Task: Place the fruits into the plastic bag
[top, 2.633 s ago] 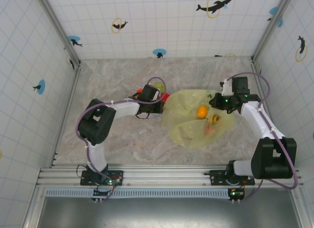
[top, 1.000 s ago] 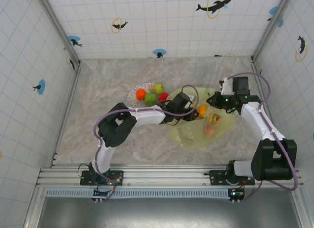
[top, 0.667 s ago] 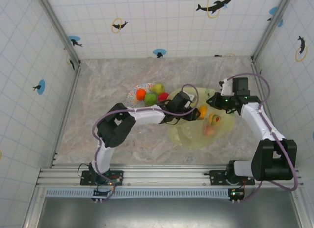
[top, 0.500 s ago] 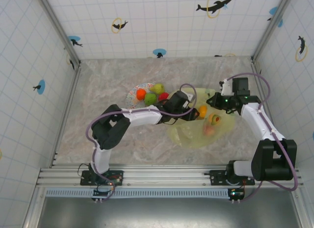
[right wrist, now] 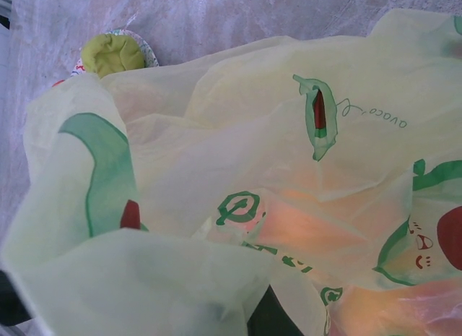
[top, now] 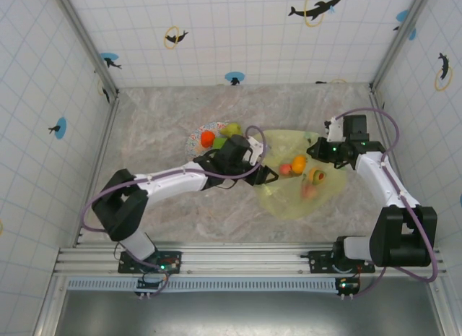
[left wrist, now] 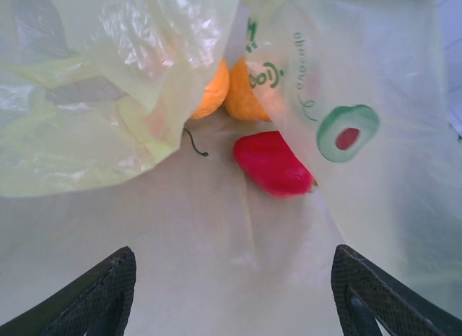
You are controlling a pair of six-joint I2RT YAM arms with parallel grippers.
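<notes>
Left gripper [top: 264,175] empty, jaws spread wide, sitting at the mouth of the plastic bag [top: 299,199]; its wrist view looks straight into the opening. Inside, on the lower film, a red fruit [left wrist: 273,164] lies loose ahead of the fingers and apart from them, with two orange fruits [left wrist: 244,97] just behind it against a fold. From overhead, more pieces show through the film on the right arm's side. Right gripper [top: 318,149] is at the bag's far rim. Film drapes across its camera and hides the fingers, but it is closed; probably pinching the upper layer, since the mouth stands tented open. Left to load: the plate [top: 193,142] carries an orange piece [top: 208,139], a green pear [top: 232,128] and a green apple [top: 219,143], the apple part-covered by the left wrist. Key relation: these three lie on the opposite side of the left gripper from the bag, to its left and toward the far wall, close by. The right arm is across the bag, well apart from them, so this is the left arm's job. Judgement: back out of the mouth, swing to the plate, take the pear or the orange piece from above. Pear's long axis not readable here. Risk: snagging film on the way out and collapsing the mouth.
</notes>
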